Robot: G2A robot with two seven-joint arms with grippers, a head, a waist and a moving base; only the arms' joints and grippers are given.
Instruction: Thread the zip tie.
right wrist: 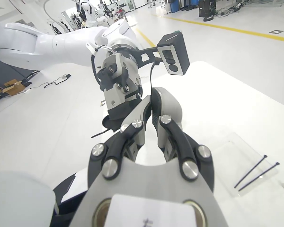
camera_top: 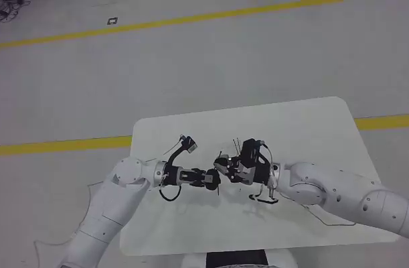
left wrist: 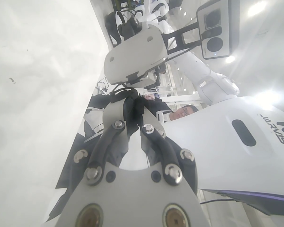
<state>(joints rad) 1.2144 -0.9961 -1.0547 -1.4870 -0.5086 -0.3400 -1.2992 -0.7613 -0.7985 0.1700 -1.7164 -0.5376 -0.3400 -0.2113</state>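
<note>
Zip tie [right wrist: 99, 134]: I see it as a thin black tail poking out beside the black-wrapped fingertips of the left claw [left wrist: 133, 106], above the middle of the white bench [camera_top: 311, 127]. That claw is clamped on it, and from its own wrist camera the pads look pressed together around something dark. How much of the tie runs between the pads is hidden from me.

The right claw [right wrist: 152, 106] sits tip to tip with the left one, its fingers squeezed together. A thin black strand [right wrist: 151, 83] rises from between them toward the black camera box [right wrist: 174, 55] on the other wrist. I cannot tell whether that strand is part of the tie or a cable.

From above, both arms come in from opposite sides and the two claws touch over the bench's near half.

Near the right arm a clear tray [right wrist: 229, 140] lies flat on the bench. It holds two spare black ties [right wrist: 250, 171] side by side, close to parallel.
</note>
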